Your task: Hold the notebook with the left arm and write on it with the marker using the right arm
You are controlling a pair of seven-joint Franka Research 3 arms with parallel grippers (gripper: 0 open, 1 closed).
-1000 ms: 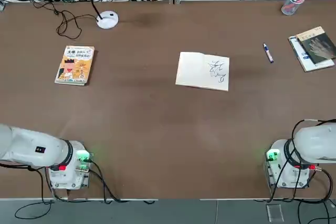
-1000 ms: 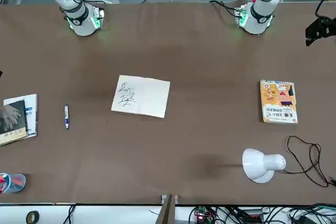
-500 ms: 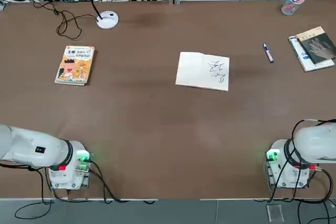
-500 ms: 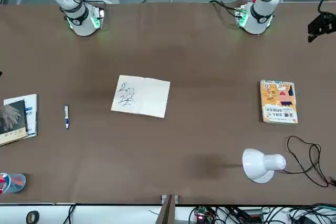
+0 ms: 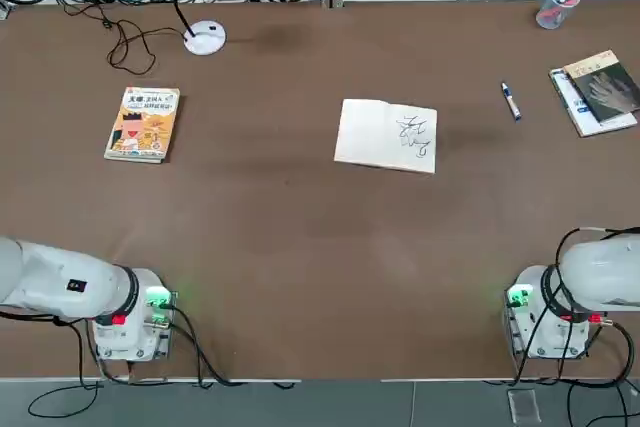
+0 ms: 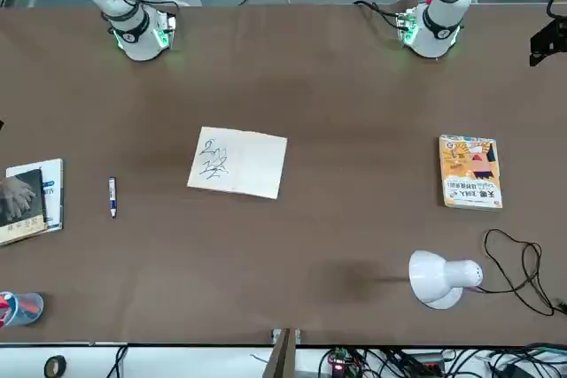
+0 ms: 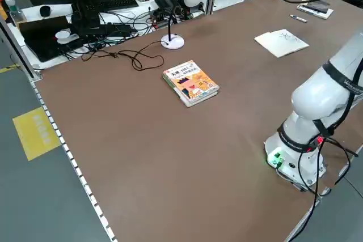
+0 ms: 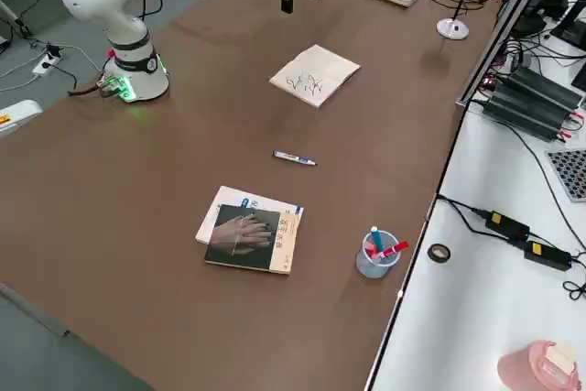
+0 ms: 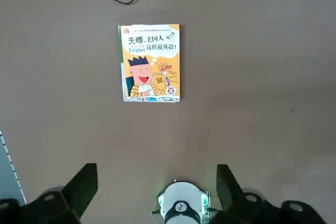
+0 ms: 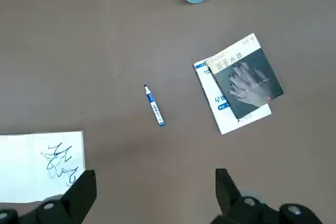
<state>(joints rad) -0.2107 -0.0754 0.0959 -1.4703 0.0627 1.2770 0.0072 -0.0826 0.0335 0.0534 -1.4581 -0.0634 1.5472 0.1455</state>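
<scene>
Left gripper (image 9: 156, 174): fingers wide apart, empty, high over the yellow book (image 5: 142, 123); over the last second it drifts further off, away from the centre of the worktop (image 5: 300, 237).
Notebook (image 5: 386, 135): open, mid-worktop, unmoved, free of both arms; scribbles already on its right page.
Marker (image 5: 511, 101): lying loose, well right of the notebook, unmoved.
Right gripper (image 10: 155, 177): fingers wide apart, empty, pulled back.
Judgement: writing present, arms clear.

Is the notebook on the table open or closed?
Open. The notebook lies flat on the table, showing a white page with dark scribbles on it.
</scene>
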